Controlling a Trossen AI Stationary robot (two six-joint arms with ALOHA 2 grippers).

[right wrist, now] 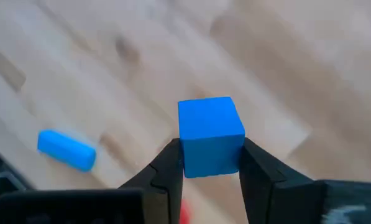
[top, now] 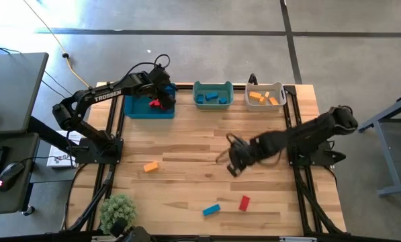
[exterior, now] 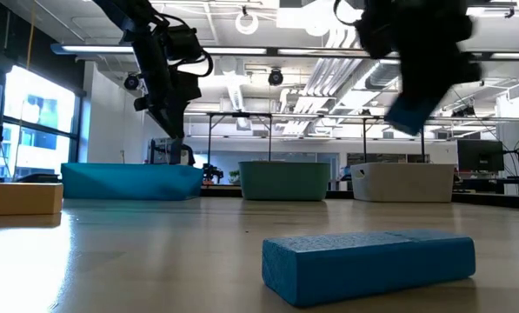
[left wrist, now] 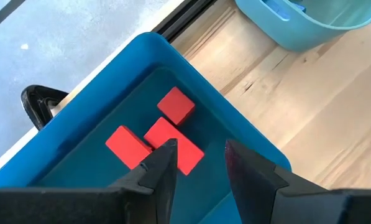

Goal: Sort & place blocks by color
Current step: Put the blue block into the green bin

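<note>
Since the blocks look small, light, stiff and smooth-faced, you should pinch each across two flat opposite sides. Your right tool (right wrist: pixel 211 167) is clenched on a blue block (right wrist: pixel 210 135) that way, lifted above the desk (top: pixel 187 161). Your left tool (left wrist: pixel 197 165) hangs released and empty over the blue bin (left wrist: pixel 98 118) holding three red blocks (left wrist: pixel 154 134). An orange (top: pixel 150 166), a blue (top: pixel 211 210) and a red block (top: pixel 244 202) lie on the desk.
</note>
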